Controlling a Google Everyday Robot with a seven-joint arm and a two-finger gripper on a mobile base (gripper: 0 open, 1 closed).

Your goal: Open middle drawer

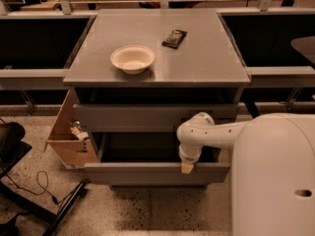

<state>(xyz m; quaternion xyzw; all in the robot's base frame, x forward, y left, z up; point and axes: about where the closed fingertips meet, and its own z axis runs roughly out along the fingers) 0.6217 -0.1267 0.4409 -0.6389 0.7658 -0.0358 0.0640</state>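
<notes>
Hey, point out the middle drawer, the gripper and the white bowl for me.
middle drawer (138, 173), camera view, on its flat grey front, left of centre.
gripper (187, 167), camera view, on its tan tip at the drawer front's top edge.
white bowl (132, 59), camera view, on the inside of its base.

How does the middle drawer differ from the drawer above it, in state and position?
The middle drawer is pulled out, showing its interior; the upper drawer shows only its front. The gripper is at the middle drawer's front edge, not at the upper drawer's. Both have plain grey handleless fronts.
</notes>
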